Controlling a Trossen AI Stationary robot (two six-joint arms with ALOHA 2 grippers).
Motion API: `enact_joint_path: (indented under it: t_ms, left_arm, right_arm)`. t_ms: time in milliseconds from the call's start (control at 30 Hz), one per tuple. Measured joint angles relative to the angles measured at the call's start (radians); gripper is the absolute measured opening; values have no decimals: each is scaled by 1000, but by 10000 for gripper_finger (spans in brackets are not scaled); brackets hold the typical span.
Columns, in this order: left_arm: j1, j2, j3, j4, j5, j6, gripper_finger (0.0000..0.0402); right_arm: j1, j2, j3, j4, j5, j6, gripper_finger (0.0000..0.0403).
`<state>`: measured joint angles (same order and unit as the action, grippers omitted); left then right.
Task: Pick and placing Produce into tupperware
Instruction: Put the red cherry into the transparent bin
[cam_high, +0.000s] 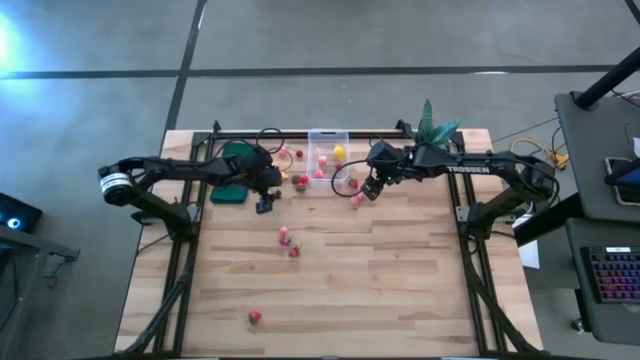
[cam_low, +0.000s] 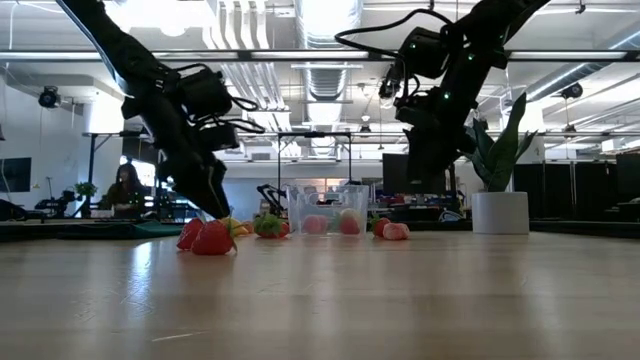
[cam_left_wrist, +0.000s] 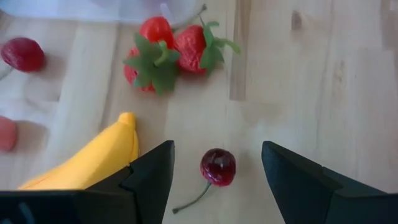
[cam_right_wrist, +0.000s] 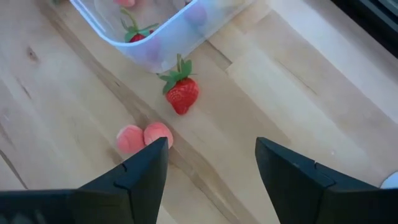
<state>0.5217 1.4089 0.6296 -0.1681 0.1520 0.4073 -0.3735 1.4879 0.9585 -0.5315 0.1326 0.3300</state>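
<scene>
At the bottom of the high view, a lone strawberry (cam_high: 254, 318) lies on the wooden worktop (cam_high: 400, 290), low and left of centre. Farther up, near the middle of the frame, two more strawberries (cam_high: 288, 243) lie close together.

Above them, left of centre, the left gripper (cam_high: 264, 204) hangs low over the boards with its fingers spread and nothing between them. In the left wrist view a dark cherry (cam_left_wrist: 217, 167) with a thin stem lies on the wood between the two fingertips, touching neither. Beside it is the yellow banana (cam_left_wrist: 93, 159), its tip just by one finger, and beyond it two red strawberries with green caps (cam_left_wrist: 171, 53) touch each other.

Right of centre in the high view, the right gripper (cam_high: 369, 190) hovers with its fingers also held apart and empty. The right wrist view shows two pale pink fruits (cam_right_wrist: 143, 137) side by side just past one fingertip, and a red strawberry (cam_right_wrist: 182, 93) lying just outside the wall of the tupperware (cam_right_wrist: 180, 31).

The tupperware (cam_high: 328, 155) stands at upper centre of the high view, between the two arms, with pink fruits and a yellow lemon (cam_high: 339, 153) inside. A dark green pad (cam_high: 235, 170) lies at upper left under the left arm, and a potted plant (cam_high: 432, 125) stands at upper right.
</scene>
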Motion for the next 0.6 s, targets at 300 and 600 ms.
enact_joint_path:
  t_ms: [300,600]
  left_arm:
    - [0,98,24,-5,-12,-8,188]
    - [0,97,24,-8,-35,-7,145]
  right_arm:
    - [20,0,-4,6,0,11,233]
    - [29,0,-4,14,0,12,233]
